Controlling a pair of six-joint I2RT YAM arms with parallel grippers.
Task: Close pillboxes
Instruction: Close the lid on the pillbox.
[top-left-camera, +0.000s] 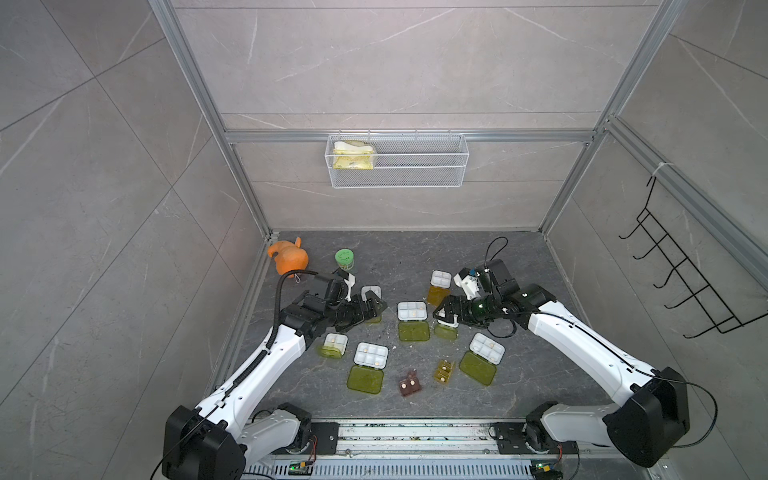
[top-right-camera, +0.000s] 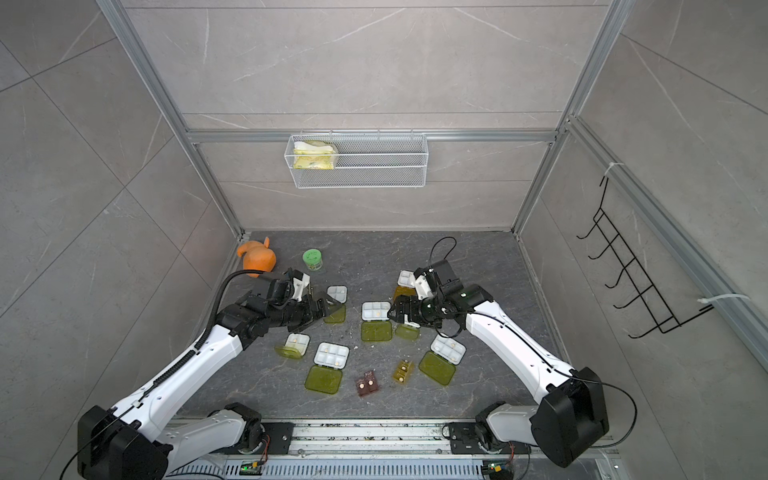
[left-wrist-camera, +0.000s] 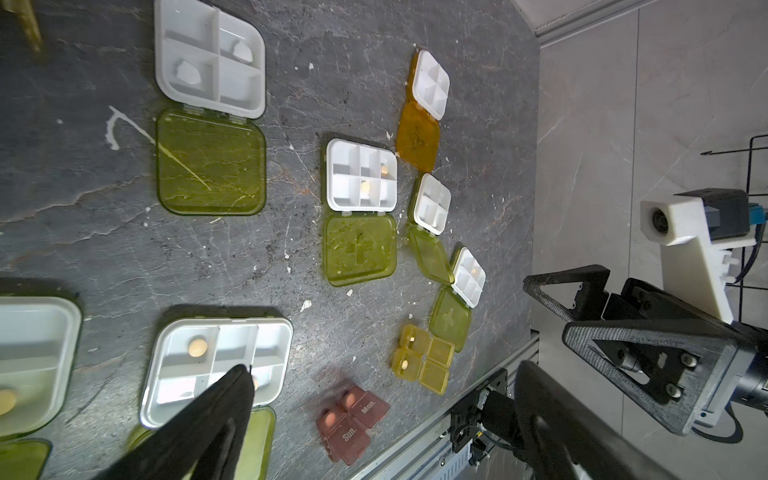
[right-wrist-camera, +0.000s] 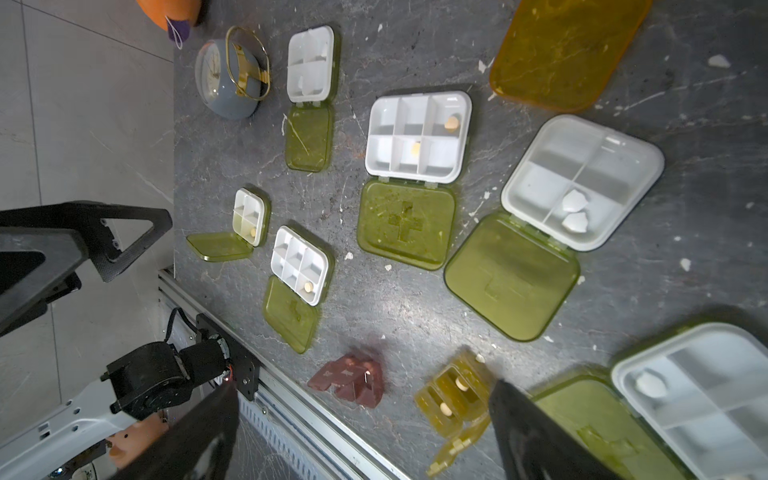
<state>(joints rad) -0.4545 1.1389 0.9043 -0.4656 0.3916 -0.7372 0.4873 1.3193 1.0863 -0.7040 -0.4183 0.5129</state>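
Note:
Several pillboxes lie open on the dark table, white trays up and lids flat. In both top views, a six-cell tray (top-left-camera: 412, 311) (top-right-camera: 375, 311) with a green lid (top-left-camera: 413, 331) sits mid-table. My left gripper (top-left-camera: 376, 305) (left-wrist-camera: 384, 368) hovers open over the lid of a small pillbox (top-left-camera: 371, 293). My right gripper (top-left-camera: 442, 313) (right-wrist-camera: 363, 386) stands open above another green lid (top-left-camera: 445, 331), beside the orange-lidded pillbox (top-left-camera: 439, 282). Nearer the front lie the amber pillbox (top-left-camera: 444, 371) (right-wrist-camera: 453, 390) and the brown pillbox (top-left-camera: 409, 385) (left-wrist-camera: 353, 419), both open. Neither gripper holds anything.
An orange soft toy (top-left-camera: 289, 257) and a green-lidded jar (top-left-camera: 345, 259) stand at the back left, with a grey clock (right-wrist-camera: 232, 79) near them. A wire basket (top-left-camera: 397, 160) hangs on the back wall, a black hook rack (top-left-camera: 673, 266) on the right wall. A metal rail (top-left-camera: 415, 432) edges the front.

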